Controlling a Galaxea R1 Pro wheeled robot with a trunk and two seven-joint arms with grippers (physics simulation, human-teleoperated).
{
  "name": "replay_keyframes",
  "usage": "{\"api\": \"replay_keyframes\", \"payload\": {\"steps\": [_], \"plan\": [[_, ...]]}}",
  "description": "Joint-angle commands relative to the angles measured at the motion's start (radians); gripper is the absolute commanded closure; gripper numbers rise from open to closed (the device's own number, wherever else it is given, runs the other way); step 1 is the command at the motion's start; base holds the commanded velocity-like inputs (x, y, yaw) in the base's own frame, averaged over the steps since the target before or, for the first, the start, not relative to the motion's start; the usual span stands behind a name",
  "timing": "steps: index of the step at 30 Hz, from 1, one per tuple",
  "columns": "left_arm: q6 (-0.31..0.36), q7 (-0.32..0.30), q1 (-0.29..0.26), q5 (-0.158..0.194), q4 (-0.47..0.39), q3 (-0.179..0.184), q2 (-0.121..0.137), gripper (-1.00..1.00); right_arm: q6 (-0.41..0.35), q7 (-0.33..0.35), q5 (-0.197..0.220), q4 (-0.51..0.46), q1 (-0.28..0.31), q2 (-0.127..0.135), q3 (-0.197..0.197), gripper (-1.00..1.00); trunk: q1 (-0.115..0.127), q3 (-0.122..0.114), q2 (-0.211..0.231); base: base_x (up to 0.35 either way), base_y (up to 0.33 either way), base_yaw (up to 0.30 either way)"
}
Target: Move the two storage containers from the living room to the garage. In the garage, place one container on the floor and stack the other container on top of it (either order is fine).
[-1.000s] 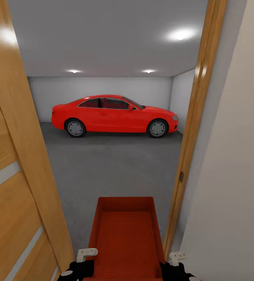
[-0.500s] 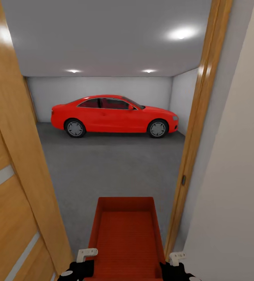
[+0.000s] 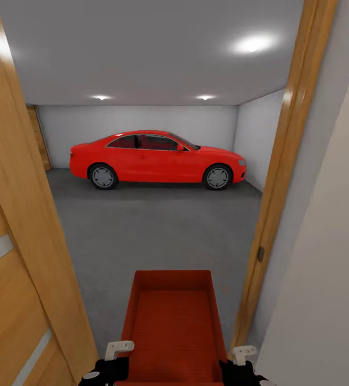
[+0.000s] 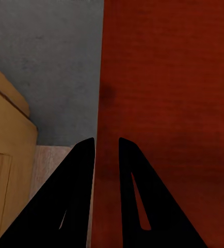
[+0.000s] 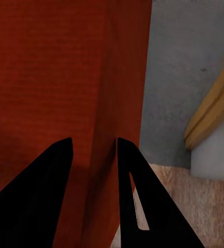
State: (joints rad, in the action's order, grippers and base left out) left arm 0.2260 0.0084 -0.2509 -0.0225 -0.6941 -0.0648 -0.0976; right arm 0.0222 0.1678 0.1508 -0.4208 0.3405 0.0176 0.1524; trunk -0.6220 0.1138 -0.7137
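Observation:
One orange-red storage container point(image 3: 171, 327) is held out low in front of me, its open top facing up, in the doorway to the garage. My left gripper point(image 3: 119, 369) is shut on the container's left wall, and the left wrist view shows its fingers point(image 4: 106, 140) pinching that wall point(image 4: 169, 103). On the opposite side my right gripper point(image 3: 229, 370) is shut on the right wall, its fingers point(image 5: 94, 139) straddling the red plastic point(image 5: 55, 77). The dark grey garage floor point(image 3: 158, 225) stretches ahead beyond the container.
A red coupe point(image 3: 155, 158) is parked across the far white wall. An open wooden door point(image 3: 13, 241) stands close on my left. The wooden door frame point(image 3: 281, 187) and a pale wall point(image 3: 329, 268) are close on my right. Light wood planks point(image 5: 174, 191) lie under the container's near end.
The camera has moved forward through the doorway: door and frame slid outward and more garage floor shows. The container stays in the same place between both grippers.

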Motion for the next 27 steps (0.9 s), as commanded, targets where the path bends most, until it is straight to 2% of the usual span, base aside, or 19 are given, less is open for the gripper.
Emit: {"api": "replay_keyframes", "payload": {"steps": [1,14,27], "plan": [[-0.019,0.005,-0.001,-0.013,-0.074,-0.005,0.005,1.0,0.002,-0.001,0.007,0.003,0.001,0.007,0.01,1.0,-0.001,0.002,-0.001,0.098,0.102,0.0],[-0.02,0.005,-0.001,-0.013,-0.074,-0.004,0.004,1.0,0.002,-0.001,0.007,0.003,0.0,0.007,0.01,1.0,-0.001,0.002,-0.001,0.026,0.013,0.0],[-0.019,0.005,-0.001,-0.013,-0.074,-0.004,0.004,1.0,0.003,0.0,0.007,0.003,0.0,0.007,0.009,1.0,-0.001,0.002,-0.001,0.253,0.0,0.0]]}}
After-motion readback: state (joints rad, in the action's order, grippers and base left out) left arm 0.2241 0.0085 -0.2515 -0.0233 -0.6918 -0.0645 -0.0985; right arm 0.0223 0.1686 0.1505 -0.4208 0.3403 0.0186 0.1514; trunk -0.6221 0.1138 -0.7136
